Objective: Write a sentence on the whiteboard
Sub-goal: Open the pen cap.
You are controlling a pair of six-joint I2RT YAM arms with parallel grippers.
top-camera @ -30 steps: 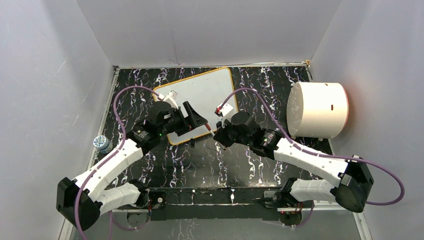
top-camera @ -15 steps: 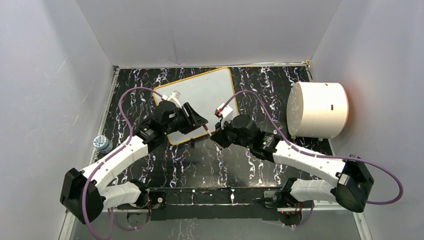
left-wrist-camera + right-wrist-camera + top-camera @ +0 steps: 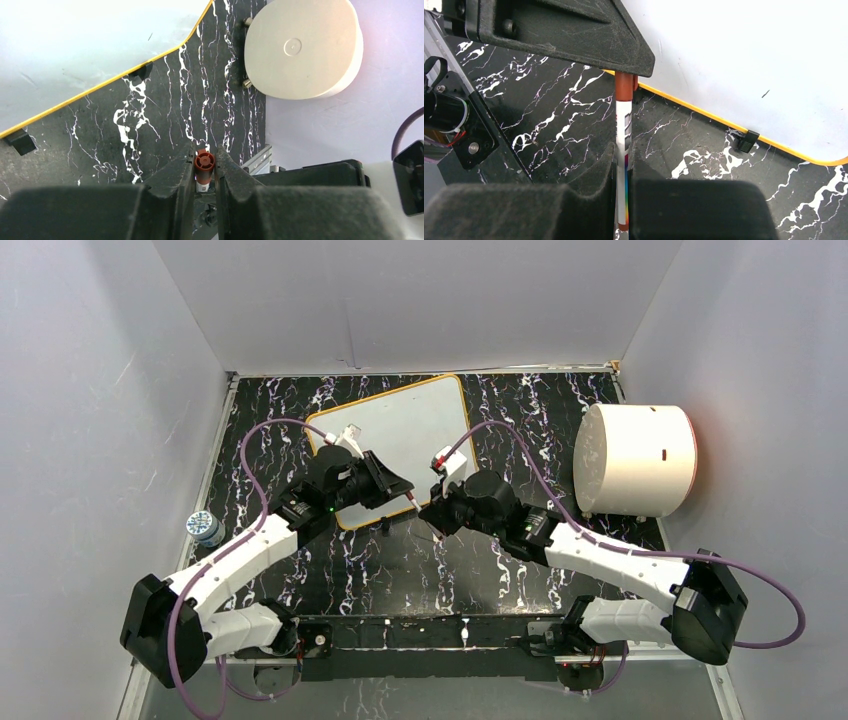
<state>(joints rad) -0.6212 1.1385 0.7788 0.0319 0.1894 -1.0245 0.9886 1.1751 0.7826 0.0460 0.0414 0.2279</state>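
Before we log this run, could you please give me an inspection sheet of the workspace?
Surface: black white-veined table.
Job's things: whiteboard flat at the far side, no sentence on it; marker held just off its near edge, red cap on.
Clutter: white cylinder at right; small container at left edge.
Grippers: left gripper fingers shut on the red cap; right gripper fingers shut on the marker's barrel.
Cables: purple cables loop from each wrist.
Surroundings: plain grey walls on three sides.
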